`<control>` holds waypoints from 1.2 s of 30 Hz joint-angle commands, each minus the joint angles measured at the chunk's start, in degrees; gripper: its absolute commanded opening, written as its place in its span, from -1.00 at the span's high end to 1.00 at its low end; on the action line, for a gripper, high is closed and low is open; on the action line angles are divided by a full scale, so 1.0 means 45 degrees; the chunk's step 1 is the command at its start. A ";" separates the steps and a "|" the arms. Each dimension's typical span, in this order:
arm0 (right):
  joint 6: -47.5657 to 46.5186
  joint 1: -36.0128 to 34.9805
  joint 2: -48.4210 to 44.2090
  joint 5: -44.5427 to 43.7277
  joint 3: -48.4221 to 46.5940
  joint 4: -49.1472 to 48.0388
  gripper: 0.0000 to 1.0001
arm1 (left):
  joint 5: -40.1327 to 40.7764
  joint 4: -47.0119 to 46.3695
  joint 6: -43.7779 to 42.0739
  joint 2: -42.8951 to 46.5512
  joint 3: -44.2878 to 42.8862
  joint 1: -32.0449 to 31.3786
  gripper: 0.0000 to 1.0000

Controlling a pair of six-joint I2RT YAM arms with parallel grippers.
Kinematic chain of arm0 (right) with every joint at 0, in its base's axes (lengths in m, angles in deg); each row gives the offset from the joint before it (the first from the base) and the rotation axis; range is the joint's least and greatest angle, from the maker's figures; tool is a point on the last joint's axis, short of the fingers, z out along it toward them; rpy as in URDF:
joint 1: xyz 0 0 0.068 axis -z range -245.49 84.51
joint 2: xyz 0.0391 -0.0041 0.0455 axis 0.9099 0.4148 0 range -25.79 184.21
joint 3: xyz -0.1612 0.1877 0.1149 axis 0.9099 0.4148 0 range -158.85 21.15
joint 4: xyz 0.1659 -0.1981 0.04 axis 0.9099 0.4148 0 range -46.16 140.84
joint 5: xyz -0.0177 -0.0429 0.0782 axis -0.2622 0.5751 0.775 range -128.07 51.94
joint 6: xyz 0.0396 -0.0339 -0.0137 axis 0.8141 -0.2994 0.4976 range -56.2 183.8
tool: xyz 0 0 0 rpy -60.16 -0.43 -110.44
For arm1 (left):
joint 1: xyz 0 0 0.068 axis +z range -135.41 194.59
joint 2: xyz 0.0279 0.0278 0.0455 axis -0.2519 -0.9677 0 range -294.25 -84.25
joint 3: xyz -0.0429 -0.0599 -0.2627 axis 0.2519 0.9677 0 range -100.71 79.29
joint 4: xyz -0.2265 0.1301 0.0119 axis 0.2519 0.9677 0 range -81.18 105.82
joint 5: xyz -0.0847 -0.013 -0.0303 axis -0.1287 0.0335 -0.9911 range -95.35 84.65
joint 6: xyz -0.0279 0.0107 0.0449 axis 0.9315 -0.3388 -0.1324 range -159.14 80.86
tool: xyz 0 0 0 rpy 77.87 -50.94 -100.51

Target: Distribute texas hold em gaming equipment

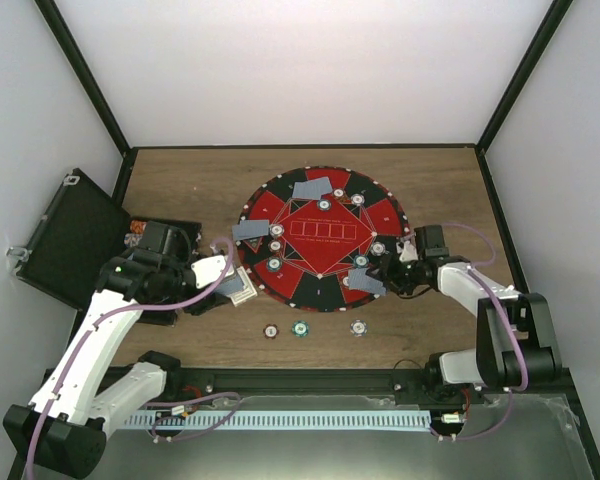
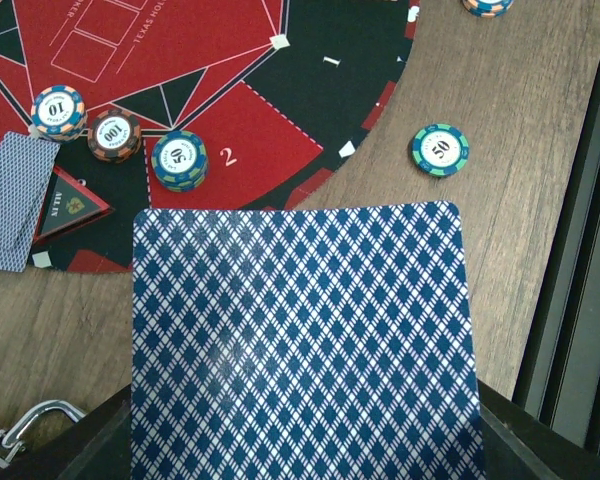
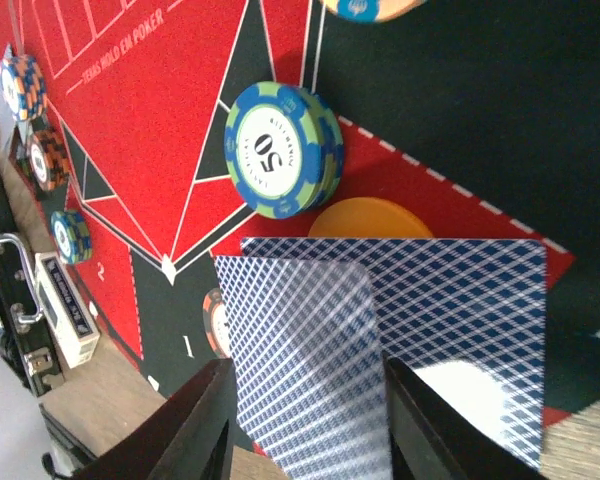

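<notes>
Two at the right seat: lying card [image 3: 460, 300] flat on the mat [image 3: 160, 150], second card [image 3: 300, 340] between right gripper [image 3: 308, 378] fingers, clamped or freed impossible to tell. Lower flat, overlapping its partner, clear of the 50 chip [image 3: 280, 150]. Opposite, left gripper [image 1: 228, 280] clenched on spare card [image 2: 300, 340], fingertips hidden; orange disc [image 3: 370, 215] half covered.

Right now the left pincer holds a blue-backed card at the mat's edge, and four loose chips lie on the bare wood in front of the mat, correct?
No. Three loose chips, not four, lie on the bare wood in front of the mat; the top external view shows it. The left pincer does hold a blue-backed card at the mat's edge.
</notes>
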 commanded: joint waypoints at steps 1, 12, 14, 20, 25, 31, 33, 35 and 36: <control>-0.0410 0.0104 -0.0393 -0.1219 -0.0812 0.1063 0.14 | -0.0377 -0.0212 -0.0237 0.0009 -0.0079 0.0021 0.92; -0.0416 0.0055 -0.1564 -0.4305 -0.2118 0.3053 -0.06 | -0.0405 -0.0217 -0.0236 0.0006 -0.0079 0.0017 0.92; -0.0214 -0.0093 -0.1881 -0.4296 -0.2297 0.3099 -0.12 | -0.0413 -0.0221 -0.0237 -0.0010 -0.0070 0.0017 0.92; 0.1414 -0.2465 -0.1959 -0.1211 -0.2990 0.1523 -0.49 | -0.0472 -0.0251 -0.0220 -0.0072 -0.0163 0.0017 0.92; 0.3571 -0.5656 -0.0661 0.1452 -0.3602 -0.1978 -0.67 | -0.0485 -0.0200 -0.0137 -0.0102 -0.0281 0.0018 0.92; 0.4810 -0.8294 0.1424 0.2184 -0.5013 -0.4115 -0.70 | -0.0425 -0.0132 -0.0198 -0.0025 -0.0313 0.0017 0.92; 0.5001 -0.8800 0.2127 0.2327 -0.5533 -0.4546 -0.70 | -0.0441 -0.0117 -0.0198 -0.0020 -0.0330 0.0017 0.92; 0.5261 -0.9181 0.2730 0.2508 -0.5860 -0.5069 -0.69 | -0.0454 -0.0112 -0.0198 -0.0025 -0.0332 0.0017 0.92; 0.5339 -0.9351 0.3112 0.2577 -0.6035 -0.5245 -0.68 | -0.0454 -0.0104 -0.0198 -0.0010 -0.0328 0.0017 0.92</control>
